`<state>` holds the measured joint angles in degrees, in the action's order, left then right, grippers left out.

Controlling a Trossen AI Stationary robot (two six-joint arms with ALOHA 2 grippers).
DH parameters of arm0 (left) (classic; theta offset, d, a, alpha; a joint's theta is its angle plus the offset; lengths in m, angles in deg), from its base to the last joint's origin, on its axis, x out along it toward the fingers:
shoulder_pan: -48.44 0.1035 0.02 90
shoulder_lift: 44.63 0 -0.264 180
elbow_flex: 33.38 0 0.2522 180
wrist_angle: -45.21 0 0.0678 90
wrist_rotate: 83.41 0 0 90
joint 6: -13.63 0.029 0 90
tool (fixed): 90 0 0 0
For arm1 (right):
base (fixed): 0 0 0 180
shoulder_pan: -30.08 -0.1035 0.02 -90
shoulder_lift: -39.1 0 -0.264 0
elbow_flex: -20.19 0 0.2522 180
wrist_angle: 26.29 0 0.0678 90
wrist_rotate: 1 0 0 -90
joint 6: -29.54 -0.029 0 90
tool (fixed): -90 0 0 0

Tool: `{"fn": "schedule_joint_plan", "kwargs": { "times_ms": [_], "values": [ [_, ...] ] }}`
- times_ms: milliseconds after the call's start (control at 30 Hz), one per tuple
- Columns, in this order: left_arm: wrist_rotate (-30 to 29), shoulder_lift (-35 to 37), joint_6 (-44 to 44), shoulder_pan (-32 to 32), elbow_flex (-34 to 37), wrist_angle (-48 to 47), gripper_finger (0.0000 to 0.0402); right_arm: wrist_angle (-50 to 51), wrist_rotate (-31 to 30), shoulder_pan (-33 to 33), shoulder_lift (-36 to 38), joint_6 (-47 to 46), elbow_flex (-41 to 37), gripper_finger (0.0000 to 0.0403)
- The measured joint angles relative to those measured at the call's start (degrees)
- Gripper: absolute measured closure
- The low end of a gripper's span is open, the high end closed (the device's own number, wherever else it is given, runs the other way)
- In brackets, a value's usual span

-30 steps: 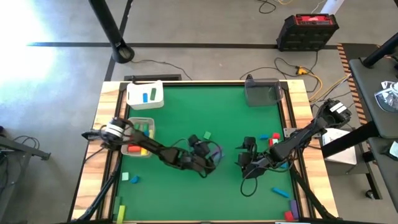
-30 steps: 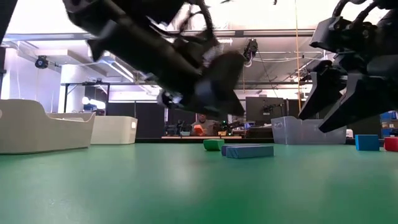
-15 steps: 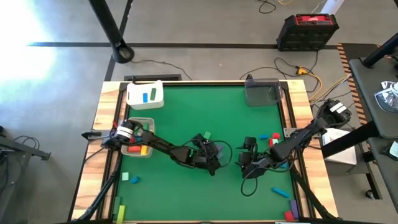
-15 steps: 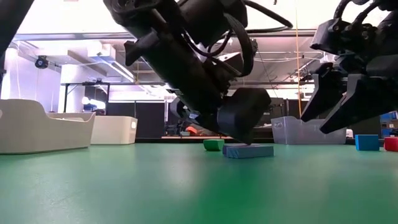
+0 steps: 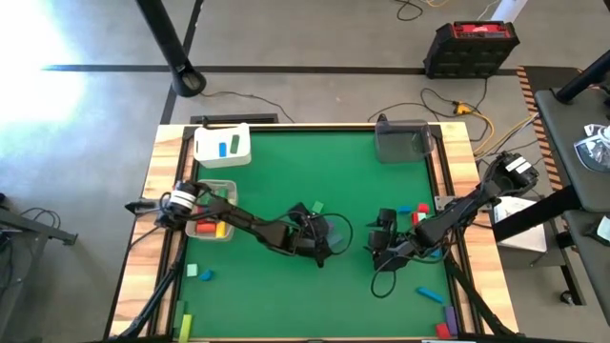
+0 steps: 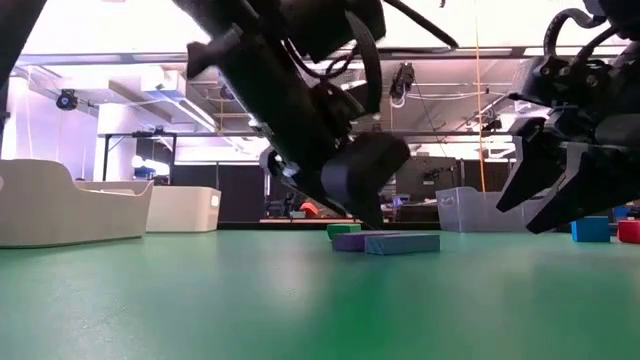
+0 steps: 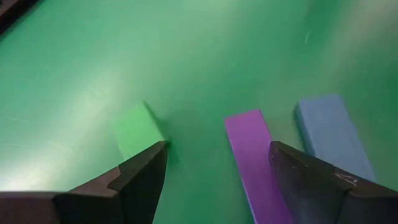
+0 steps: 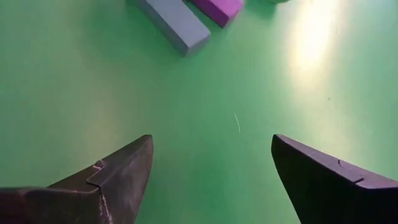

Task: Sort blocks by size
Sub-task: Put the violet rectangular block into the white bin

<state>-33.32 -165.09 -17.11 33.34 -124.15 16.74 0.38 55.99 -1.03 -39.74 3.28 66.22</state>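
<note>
A purple bar (image 7: 252, 155) lies flat on the green table between a blue bar (image 7: 333, 134) and a small green block (image 7: 138, 127). My left gripper (image 7: 217, 177) is open just above the table's middle (image 5: 319, 233), its fingers standing on either side of the purple bar's near end. In the low view the purple bar (image 6: 347, 241) and the blue bar (image 6: 402, 243) lie side by side under that gripper. My right gripper (image 8: 211, 168) is open over bare table (image 5: 383, 240), right of the bars, with nothing between its fingers. My left gripper comes down slanting over the purple bar, its fingers lying along the bar. One finger (image 7: 311, 180) stands right at the bar's long side (image 7: 273, 180). Whether it touches the bar, I cannot tell. The bar lies flat on the table.
A white tray (image 5: 223, 145) stands at the far left, a clear tray (image 5: 212, 211) with several blocks at the left, and a grey tray (image 5: 402, 141) at the far right. Loose blocks lie right of my right gripper (image 5: 412, 211), at the near right (image 5: 431, 294) and near left (image 5: 197, 272).
My left gripper has gone toward the table's far edge and down, over the purple and blue bars. The purple bar's end now shows beside the blue bar in the low view. My right gripper has drawn slightly toward the table's right edge.
</note>
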Motion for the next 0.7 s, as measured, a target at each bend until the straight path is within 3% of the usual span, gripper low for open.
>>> {"fn": "schedule_joint_plan", "kwargs": {
  "times_ms": [333, 700],
  "values": [
    [2.0, 0.9, -0.4, -0.5, 1.5, 2.0, 0.0135, -4.2, 0.0, 0.0, 0.0, 0.7, -0.3, 0.0081],
    [4.8, 0.8, -4.2, 0.2, 14.9, 25.1, 0.0145, -5.4, 0.0, 0.0, 0.0, 0.7, -0.4, 0.009]
  ]
}}
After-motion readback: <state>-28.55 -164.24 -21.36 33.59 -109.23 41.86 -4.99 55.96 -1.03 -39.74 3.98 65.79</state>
